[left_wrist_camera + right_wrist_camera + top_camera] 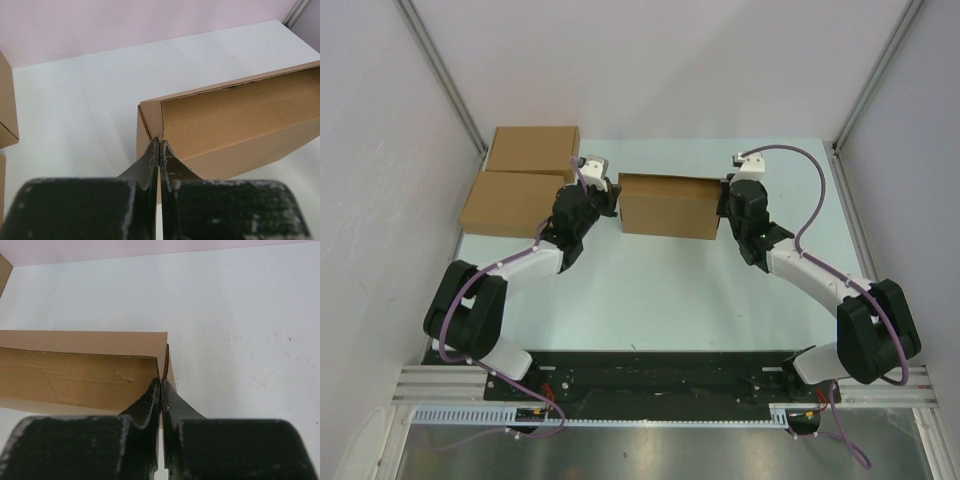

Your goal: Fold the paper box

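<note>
The paper box [668, 205] is a plain brown cardboard mailer standing at the middle back of the table, its open inside facing up. My left gripper [611, 200] is shut on the box's left end wall; in the left wrist view the fingertips [154, 150] pinch the thin cardboard edge of the box [235, 120]. My right gripper [725, 205] is shut on the right end wall; in the right wrist view its fingertips [167, 390] pinch the edge of the box [75, 372]. Both gripper tips, left [159, 143] and right [161, 381], meet at the walls' near corners.
Two made-up flat brown boxes lie at the back left, one [532, 150] behind the other [515, 203], close to my left arm. One shows at the left edge of the left wrist view [7, 115]. White walls with metal rails enclose the pale table [650, 290].
</note>
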You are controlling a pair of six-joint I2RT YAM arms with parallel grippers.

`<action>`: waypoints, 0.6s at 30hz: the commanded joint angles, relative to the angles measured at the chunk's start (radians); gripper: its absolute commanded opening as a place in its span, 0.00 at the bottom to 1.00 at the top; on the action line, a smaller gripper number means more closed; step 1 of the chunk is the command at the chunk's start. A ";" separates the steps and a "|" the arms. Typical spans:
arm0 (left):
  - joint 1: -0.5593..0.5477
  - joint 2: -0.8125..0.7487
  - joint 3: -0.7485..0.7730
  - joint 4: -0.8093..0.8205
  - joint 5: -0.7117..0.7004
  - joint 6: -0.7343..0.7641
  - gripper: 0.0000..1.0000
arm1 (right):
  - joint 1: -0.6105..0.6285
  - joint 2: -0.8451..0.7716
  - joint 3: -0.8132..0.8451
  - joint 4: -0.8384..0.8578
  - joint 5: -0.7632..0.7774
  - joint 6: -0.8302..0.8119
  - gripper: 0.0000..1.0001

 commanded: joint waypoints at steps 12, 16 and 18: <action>-0.031 0.057 -0.017 -0.224 0.038 -0.015 0.00 | 0.056 -0.231 -0.030 -0.200 0.128 -0.011 0.62; -0.031 0.055 -0.017 -0.227 0.038 -0.015 0.00 | 0.076 -0.297 0.002 -0.233 0.160 -0.030 0.63; -0.029 0.051 -0.017 -0.229 0.037 -0.014 0.00 | 0.082 -0.319 0.021 -0.217 0.154 -0.034 0.63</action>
